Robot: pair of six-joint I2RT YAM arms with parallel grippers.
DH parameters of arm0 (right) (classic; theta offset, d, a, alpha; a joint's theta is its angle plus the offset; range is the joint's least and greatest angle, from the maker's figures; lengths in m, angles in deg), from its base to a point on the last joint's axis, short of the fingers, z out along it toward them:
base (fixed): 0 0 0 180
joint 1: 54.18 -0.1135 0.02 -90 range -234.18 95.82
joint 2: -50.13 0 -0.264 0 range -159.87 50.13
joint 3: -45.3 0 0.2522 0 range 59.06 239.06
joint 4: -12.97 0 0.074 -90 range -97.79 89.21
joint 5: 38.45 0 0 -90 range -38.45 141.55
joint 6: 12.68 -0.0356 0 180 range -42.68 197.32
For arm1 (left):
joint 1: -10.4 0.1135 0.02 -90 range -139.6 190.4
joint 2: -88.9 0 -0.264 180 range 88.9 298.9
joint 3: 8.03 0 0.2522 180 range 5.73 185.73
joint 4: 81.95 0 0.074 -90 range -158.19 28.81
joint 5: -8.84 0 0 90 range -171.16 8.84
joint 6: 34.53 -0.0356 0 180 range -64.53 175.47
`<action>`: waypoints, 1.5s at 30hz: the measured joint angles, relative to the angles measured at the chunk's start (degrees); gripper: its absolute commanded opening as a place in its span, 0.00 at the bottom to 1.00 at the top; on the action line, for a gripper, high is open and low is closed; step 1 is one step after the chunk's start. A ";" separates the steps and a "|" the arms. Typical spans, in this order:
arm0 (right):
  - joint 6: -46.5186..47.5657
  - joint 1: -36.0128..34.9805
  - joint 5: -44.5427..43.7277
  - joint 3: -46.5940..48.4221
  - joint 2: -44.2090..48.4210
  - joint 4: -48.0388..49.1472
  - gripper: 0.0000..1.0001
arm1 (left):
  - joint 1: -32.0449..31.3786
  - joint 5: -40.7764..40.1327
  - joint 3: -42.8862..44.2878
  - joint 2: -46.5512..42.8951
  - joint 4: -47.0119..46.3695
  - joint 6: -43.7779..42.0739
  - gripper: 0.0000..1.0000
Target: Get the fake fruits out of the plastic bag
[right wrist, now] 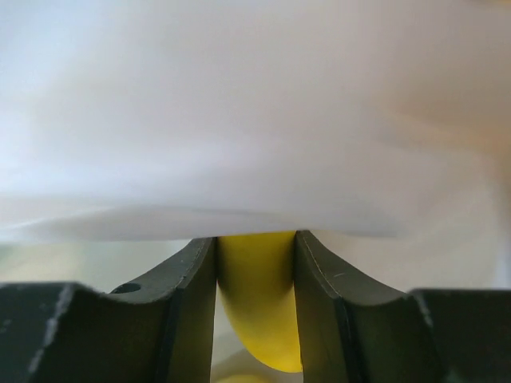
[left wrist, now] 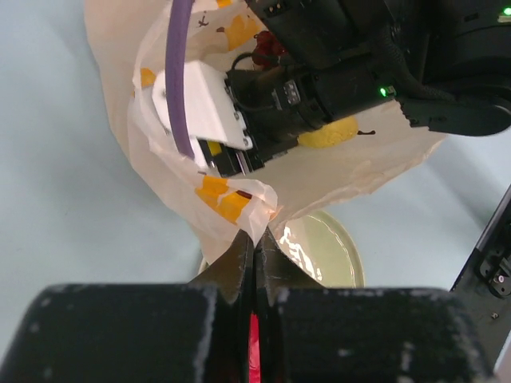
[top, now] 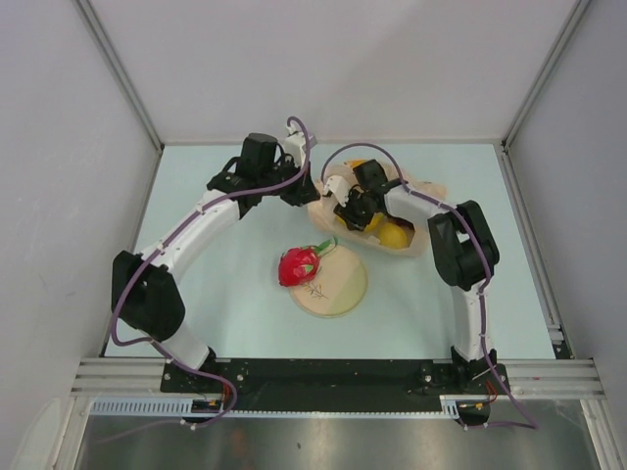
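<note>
**Item 1. Thin translucent peach plastic bag** [top: 423,189]: lies on the pale bench [top: 216,294], just beyond the round cream plate [top: 345,292]. The left pincer [left wrist: 255,239] is fully closed on the bag's rim, pinching the film and lifting the mouth.

**Item 2. Smooth yellow plastic fruit** [right wrist: 255,311]: inside the bag, clamped between the two fingers of the right pincer [right wrist: 255,239], which press on both its flanks. Bag film veils most of this view. It is probably the banana, but the shape cannot be confirmed.

**Item 3. Round yellow plastic lemon** [top: 394,235]: in the bag, near the plate-side wall.

**Item 4. Glossy red plastic fruit with green top** [top: 298,265]: out of the bag, resting on the plate's left rim.

**Handling note, step in hand (withdrawing Item 2):** hold the left pinch steady and high so the mouth stays wide. Draw the right pincer back along its line of entry, slowly, so that loose film neither snags the fingers nor drags the bag. Release over a bare part of the plate, clear of Item 4.
</note>
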 measured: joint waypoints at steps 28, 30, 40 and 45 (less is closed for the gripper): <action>3.72 -2.56 -1.84 -8.35 34.23 -25.90 0.02 | -1.36 1.36 -2.82 -4.37 -2.47 0.57 0.00; 4.28 -5.31 -1.09 -8.90 36.52 -27.78 0.01 | -1.36 1.16 -2.82 -4.37 -2.51 0.55 0.00; 15.30 -21.49 1.11 -19.02 42.07 -26.43 0.00 | -1.68 -0.37 -2.25 -3.32 -2.19 0.52 0.00; 15.41 -22.25 3.10 -19.78 36.15 -23.52 0.00 | -3.39 -2.01 -1.86 -2.73 -2.21 0.35 0.00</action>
